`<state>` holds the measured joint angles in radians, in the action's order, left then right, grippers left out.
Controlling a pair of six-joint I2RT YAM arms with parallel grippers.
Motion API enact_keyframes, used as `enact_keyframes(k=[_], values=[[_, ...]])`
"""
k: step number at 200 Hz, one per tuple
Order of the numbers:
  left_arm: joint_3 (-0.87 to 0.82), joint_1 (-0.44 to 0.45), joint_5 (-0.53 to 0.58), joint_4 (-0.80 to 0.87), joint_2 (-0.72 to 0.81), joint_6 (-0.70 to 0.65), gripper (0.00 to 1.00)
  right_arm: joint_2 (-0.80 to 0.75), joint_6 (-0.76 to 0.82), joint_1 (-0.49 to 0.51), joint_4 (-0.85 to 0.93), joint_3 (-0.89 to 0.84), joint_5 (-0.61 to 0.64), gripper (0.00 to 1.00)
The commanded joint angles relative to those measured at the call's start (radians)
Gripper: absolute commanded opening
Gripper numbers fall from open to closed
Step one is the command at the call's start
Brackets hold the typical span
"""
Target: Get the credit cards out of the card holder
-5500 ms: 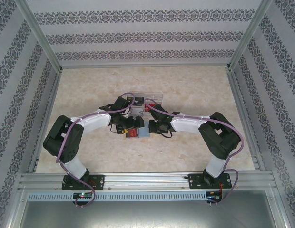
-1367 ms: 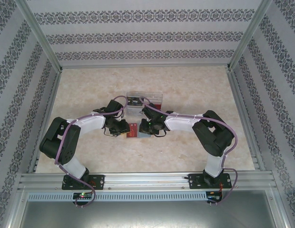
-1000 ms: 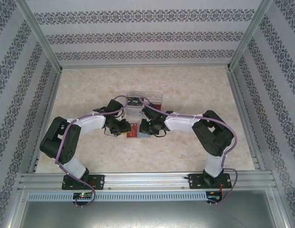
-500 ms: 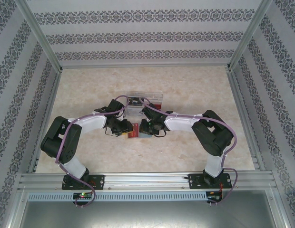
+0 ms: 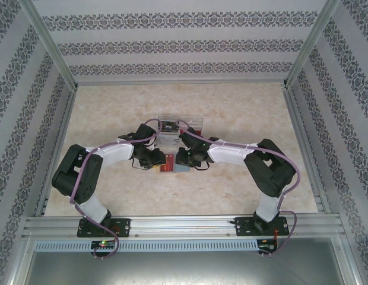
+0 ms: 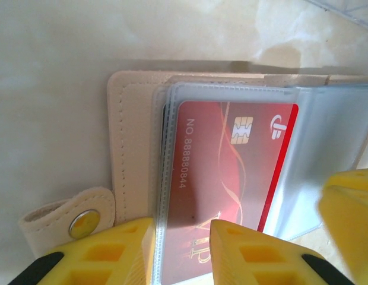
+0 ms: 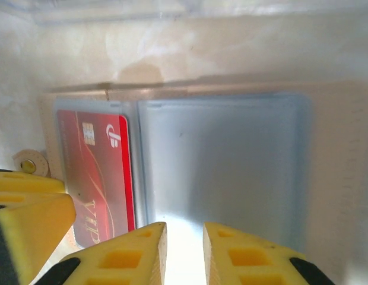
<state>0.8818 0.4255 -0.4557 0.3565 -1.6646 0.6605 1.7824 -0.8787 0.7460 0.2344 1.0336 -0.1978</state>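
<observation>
Card holder [image 5: 173,165] lies open and flat on the worktop [image 5: 243,107], about midway between the left and right edges and a bit toward the near edge. Both arms reach in from their own sides and meet over it.

Left wrist view:
- The holder is a cream stitched cover with clear sleeves. Its snap strap [image 6: 83,222] sticks out from the cover's edge.
- Red card [image 6: 225,178], chip visible, sits fully inside the top sleeve.
- Left fingers [image 6: 139,246] point down at the sleeve stack's edge and are slightly apart. One is over the cover side, the other over the red card.
- The sleeve edge shows through the gap. Nothing is visibly clamped, and I can't tell if the tips touch the plastic.

Right wrist view:
- The red card is in one sleeve, and a blue-grey sleeve [image 7: 222,160] lies just beside it on the spread page.
- I can't tell whether the blue-grey sleeve carries a card.
- Right fingers [image 7: 151,249] hang over the edge of the blue-grey sleeve with a narrow gap between them. There is glare in the gap and nothing is visibly held.

Top view: the clear box [image 5: 196,120] stands just behind the holder, toward the far edge. It has dark contents, too small to identify.
</observation>
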Motion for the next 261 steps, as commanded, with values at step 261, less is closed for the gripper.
enact_keyframes(k=[261], values=[[0.042,0.040,0.020,0.045,-0.066,-0.010,0.31,-0.052,0.051,0.012,0.020,0.009,0.028,0.24]])
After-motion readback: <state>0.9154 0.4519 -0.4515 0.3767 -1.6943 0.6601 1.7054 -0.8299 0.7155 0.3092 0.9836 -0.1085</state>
